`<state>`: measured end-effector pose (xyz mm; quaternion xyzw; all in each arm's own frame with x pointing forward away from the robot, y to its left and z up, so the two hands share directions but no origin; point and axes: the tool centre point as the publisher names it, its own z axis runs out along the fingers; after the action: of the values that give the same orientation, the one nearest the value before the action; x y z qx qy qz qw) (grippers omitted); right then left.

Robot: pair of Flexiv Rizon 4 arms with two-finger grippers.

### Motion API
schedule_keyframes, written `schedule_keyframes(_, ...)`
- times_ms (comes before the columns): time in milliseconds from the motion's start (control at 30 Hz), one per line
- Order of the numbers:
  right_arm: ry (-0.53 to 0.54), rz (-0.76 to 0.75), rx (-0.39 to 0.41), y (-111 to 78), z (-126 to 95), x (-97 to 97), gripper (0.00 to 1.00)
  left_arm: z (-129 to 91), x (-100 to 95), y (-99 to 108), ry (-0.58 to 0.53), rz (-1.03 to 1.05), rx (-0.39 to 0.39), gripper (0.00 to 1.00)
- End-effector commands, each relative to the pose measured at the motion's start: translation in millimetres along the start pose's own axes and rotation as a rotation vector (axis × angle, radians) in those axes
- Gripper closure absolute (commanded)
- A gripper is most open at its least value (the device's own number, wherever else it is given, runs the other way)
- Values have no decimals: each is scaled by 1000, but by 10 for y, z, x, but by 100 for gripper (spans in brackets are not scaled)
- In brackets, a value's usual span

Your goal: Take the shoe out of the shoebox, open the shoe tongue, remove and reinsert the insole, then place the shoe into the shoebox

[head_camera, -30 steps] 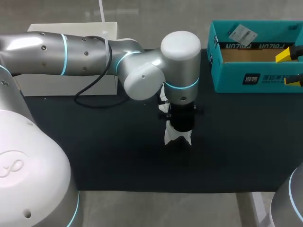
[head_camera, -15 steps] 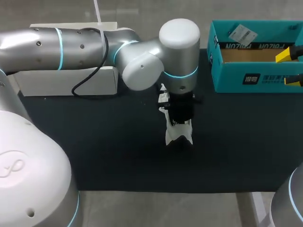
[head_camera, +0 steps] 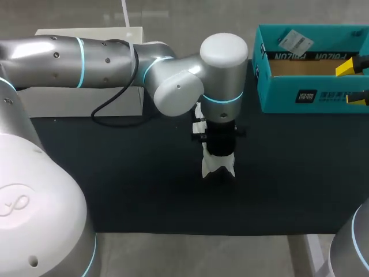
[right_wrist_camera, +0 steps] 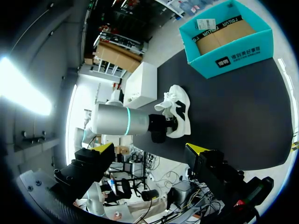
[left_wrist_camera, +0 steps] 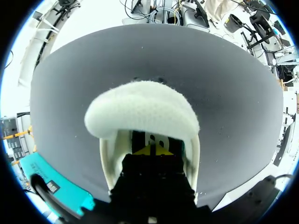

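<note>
In the head view, the white shoe [head_camera: 218,166] stood on the black table [head_camera: 132,184], well apart from the teal shoebox [head_camera: 314,95]. So the first step looked done. The box stood open and showed only its bare cardboard floor, with a paper tag on its far rim. The left gripper [head_camera: 219,151] pointed straight down into the shoe and hid most of it. The right gripper [head_camera: 354,82] hung at the box's near edge with its yellow tips spread and nothing between them.

In the left wrist view, the left gripper [left_wrist_camera: 152,151] sat inside the opening of the shoe [left_wrist_camera: 140,105]. A padded white edge curled ahead of it, and a bit of yellow showed deep in the opening. Whether it clasped anything could not be told. No insole lay outside, so I judged the work to be at the tongue or insole stage. The return to the box was still to come.

In the right wrist view, the right gripper [right_wrist_camera: 149,150] was released and empty. The shoe [right_wrist_camera: 180,109] lay on the table beyond it, and the shoebox [right_wrist_camera: 233,53] further off held no shoe.
</note>
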<state>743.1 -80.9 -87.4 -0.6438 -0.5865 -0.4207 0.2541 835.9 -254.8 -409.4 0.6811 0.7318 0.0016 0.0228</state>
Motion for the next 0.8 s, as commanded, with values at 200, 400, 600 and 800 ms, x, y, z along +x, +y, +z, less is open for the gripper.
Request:
schedule_keyframes(200,-2,1,1,3,6,0,0,-275,-8,28,-3,-82,40,100)
schedule_keyframes(400,-2,1,1,3,6,0,0,-290,-63,-84,-23,-52,50,100)
schedule_keyframes(600,-2,1,1,3,6,0,0,-17,-102,-202,16,-57,92,100)
schedule_keyframes(800,-2,1,1,3,6,0,0,63,-115,-229,31,-56,105,100)
